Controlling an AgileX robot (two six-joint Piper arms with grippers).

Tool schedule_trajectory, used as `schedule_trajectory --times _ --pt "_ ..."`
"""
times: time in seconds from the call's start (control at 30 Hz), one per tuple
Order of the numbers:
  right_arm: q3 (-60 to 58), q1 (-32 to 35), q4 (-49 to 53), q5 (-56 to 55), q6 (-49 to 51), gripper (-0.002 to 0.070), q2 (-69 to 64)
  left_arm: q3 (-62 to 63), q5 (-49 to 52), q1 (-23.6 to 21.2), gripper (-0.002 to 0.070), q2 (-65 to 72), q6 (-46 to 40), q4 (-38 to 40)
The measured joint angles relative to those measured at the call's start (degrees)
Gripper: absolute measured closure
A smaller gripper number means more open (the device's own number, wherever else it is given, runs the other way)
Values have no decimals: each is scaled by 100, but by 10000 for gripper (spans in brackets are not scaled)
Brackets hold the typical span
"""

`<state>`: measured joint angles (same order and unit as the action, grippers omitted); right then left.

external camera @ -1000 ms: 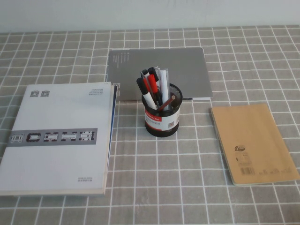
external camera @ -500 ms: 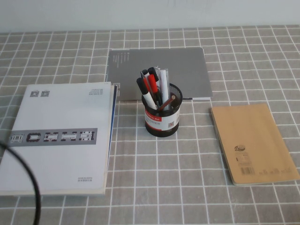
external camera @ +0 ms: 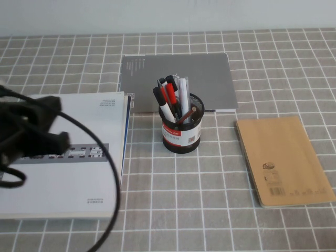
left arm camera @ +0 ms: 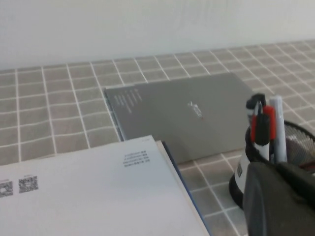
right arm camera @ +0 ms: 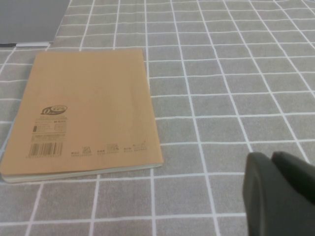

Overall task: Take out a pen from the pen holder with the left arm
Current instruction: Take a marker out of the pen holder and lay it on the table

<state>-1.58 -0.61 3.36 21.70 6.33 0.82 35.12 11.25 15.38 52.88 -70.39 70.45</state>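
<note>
The left arm enters the high view from the left edge. Its left gripper hangs above the white book, well apart from the pen holder. The gripper's fingers are pressed together and pinch nothing. A black cable loops from the arm across the book's right side. In the left wrist view, the same gripper shows as a dark rounded mass with the holder just behind it.

The right gripper shows only in its own wrist view, over the tablecloth near the brown notebook. We see two dark lobes meeting at a seam, so it appears closed and empty.

The pen holder is a black mesh cylinder with a white and red label band. It stands upright near the table's centre, in front of the grey book. The pens all sit inside it, leaning slightly. We note black caps, one red barrel and a pale barrel.

The white book is thick, with a smooth glossy cover and a grey printed band. The grey book is flat and matte. The notebook has a plain kraft-paper cover. The tablecloth is grey fabric with a white grid.
</note>
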Motion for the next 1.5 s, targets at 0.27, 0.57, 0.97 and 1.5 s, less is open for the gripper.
schedule_trajectory --times 0.27,0.57,0.97,1.5 --pt "0 0 0 0 0 689 0 11 -837 758 680 766 509 -407" --pt "0 0 0 0 0 689 0 11 -1520 913 680 1284 5944 -4751" --pt "0 0 0 0 0 689 0 49 -4628 778 637 2765 10578 -10468" --pt "0 0 0 0 0 689 0 566 -5929 752 173 4487 10169 -10097"
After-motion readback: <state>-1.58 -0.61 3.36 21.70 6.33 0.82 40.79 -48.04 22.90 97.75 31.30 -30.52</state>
